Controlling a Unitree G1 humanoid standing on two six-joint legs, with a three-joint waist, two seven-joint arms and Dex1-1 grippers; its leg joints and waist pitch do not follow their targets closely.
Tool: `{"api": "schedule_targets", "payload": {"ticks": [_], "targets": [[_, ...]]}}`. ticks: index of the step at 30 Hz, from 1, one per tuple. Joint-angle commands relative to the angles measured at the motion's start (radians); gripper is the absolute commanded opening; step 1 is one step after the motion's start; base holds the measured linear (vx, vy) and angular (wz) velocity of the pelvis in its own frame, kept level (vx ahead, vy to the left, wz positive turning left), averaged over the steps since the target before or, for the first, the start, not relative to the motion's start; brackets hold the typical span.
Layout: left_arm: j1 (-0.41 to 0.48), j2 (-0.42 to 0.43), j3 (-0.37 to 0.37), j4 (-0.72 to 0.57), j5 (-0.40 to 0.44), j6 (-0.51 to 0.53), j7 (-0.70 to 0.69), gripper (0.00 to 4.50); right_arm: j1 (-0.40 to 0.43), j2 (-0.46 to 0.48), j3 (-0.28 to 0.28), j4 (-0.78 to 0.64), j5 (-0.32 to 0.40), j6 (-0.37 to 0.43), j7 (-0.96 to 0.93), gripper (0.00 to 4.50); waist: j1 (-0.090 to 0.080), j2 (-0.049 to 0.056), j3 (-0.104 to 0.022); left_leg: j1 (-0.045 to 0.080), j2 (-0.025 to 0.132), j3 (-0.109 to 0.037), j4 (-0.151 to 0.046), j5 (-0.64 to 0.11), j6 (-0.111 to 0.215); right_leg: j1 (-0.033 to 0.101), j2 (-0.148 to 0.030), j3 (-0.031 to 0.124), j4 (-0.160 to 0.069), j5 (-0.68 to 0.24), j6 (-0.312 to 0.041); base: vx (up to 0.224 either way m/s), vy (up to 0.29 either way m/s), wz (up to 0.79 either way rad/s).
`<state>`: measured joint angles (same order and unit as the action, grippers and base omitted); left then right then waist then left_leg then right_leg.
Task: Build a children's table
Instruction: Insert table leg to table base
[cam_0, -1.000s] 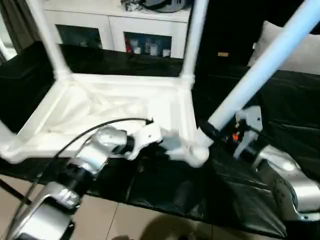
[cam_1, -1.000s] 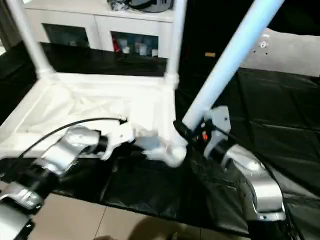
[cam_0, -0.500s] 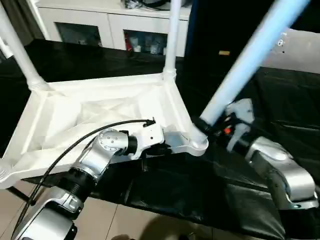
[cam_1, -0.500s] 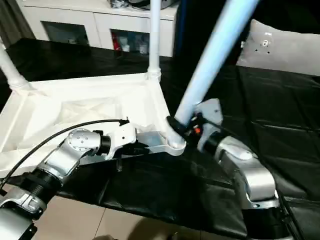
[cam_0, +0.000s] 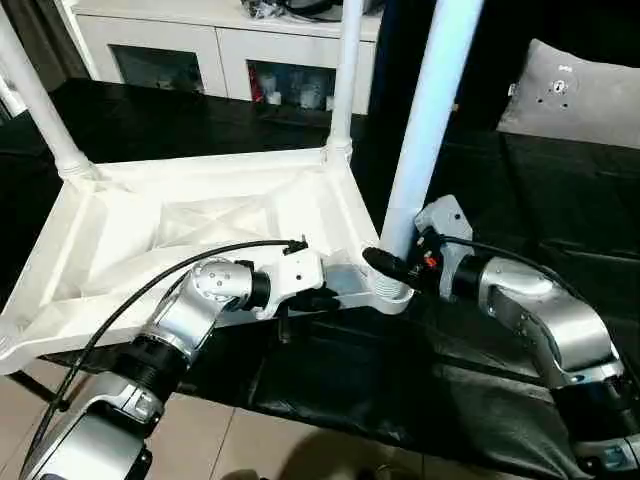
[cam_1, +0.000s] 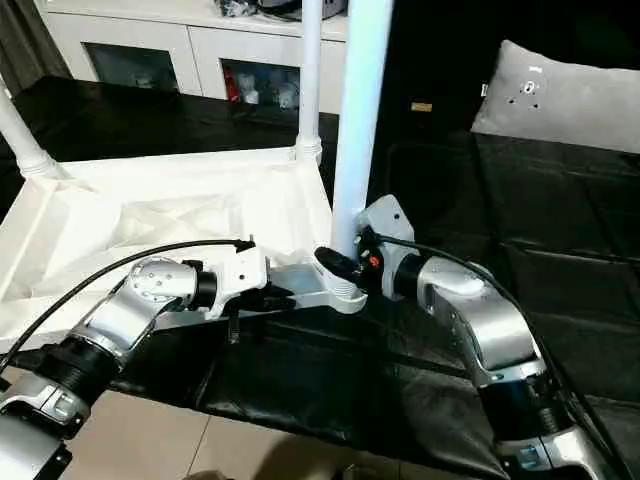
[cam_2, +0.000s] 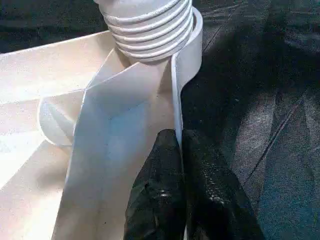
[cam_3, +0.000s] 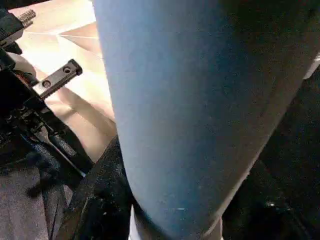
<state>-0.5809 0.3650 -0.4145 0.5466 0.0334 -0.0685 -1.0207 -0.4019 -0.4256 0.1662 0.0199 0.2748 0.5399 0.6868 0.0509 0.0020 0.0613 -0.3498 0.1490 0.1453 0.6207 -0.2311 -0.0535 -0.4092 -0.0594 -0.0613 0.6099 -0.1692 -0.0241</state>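
Beside the near corner socket (cam_0: 392, 292) of the upturned table top (cam_0: 200, 230), the right gripper (cam_1: 345, 268), clamped on the leg (cam_0: 425, 130), had swung it from steeply tilted to nearly upright, threads seemingly engaging, while the left gripper (cam_2: 177, 155) pinched the rim.

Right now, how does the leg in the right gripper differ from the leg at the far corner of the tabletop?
The held leg stands at the near corner, with the right gripper at its base and the left gripper pinching the tabletop rim beside it. The far leg stands untouched and looks thinner. Both are white, round and upright.
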Motion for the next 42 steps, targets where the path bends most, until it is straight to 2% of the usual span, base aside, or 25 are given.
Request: {"api": "schedule_targets", "payload": {"ticks": [1,3,4,7,10,19,28,42], "targets": [[0.003,0.021,0.034,0.008,-0.009,-0.023,-0.006,0.0,0.003,-0.019,0.021,0.047,-0.032,0.033,0.005,1.89,0.007,-0.019,-0.066,-0.012,0.065,-0.012,-0.077,-0.069,0.046,0.065,-0.093,0.056,-0.076,-0.308,-0.168,0.0,0.0,0.0],[0.002,0.022,0.039,0.008,-0.012,-0.025,-0.012,0.0,-0.001,-0.022,0.022,0.056,-0.034,0.035,0.004,1.89,0.006,-0.019,-0.066,-0.012,0.065,-0.012,-0.078,-0.07,0.045,0.066,-0.094,0.056,-0.077,-0.312,-0.17,0.0,0.0,0.0],[0.0,0.021,0.044,0.01,-0.015,-0.026,-0.014,0.0,-0.003,-0.021,0.02,0.061,-0.031,0.041,0.005,1.89,0.006,-0.016,-0.066,-0.012,0.065,-0.013,-0.078,-0.073,0.044,0.066,-0.094,0.055,-0.077,-0.314,-0.17,0.0,0.0,0.0],[-0.005,0.02,0.045,0.015,-0.016,-0.027,-0.015,0.0,-0.003,-0.022,0.021,0.062,-0.032,0.045,0.008,1.89,0.005,-0.018,-0.065,-0.011,0.065,-0.012,-0.078,-0.082,0.043,0.065,-0.093,0.055,-0.08,-0.329,-0.165,0.0,0.0,0.0],[-0.011,0.021,0.043,0.024,-0.013,-0.027,-0.019,0.0,-0.002,-0.023,0.021,0.063,-0.031,0.058,0.011,1.89,0.005,-0.016,-0.066,-0.012,0.065,-0.012,-0.078,-0.078,0.043,0.065,-0.092,0.055,-0.079,-0.322,-0.165,0.0,0.0,0.0],[-0.011,0.021,0.048,0.035,-0.009,-0.028,-0.02,0.0,-0.008,-0.034,0.022,0.062,-0.022,0.065,0.042,1.89,0.005,-0.02,-0.066,-0.012,0.067,-0.012,-0.078,-0.078,0.044,0.066,-0.093,0.054,-0.077,-0.315,-0.171,0.0,0.0,0.0],[-0.009,0.036,0.053,0.038,-0.011,-0.025,-0.034,0.0,-0.018,-0.038,0.004,0.055,-0.016,0.07,0.044,1.89,0.006,-0.016,-0.065,-0.01,0.067,-0.012,-0.079,-0.083,0.041,0.064,-0.093,0.054,-0.078,-0.321,-0.173,0.0,0.0,0.0],[-0.005,0.038,0.061,0.037,-0.019,-0.023,-0.05,0.0,-0.032,-0.054,-0.004,0.069,-0.013,0.068,0.071,1.89,0.007,-0.018,-0.065,-0.01,0.068,-0.011,-0.079,-0.08,0.041,0.065,-0.094,0.054,-0.078,-0.317,-0.175,0.0,0.0,0.0]]}}
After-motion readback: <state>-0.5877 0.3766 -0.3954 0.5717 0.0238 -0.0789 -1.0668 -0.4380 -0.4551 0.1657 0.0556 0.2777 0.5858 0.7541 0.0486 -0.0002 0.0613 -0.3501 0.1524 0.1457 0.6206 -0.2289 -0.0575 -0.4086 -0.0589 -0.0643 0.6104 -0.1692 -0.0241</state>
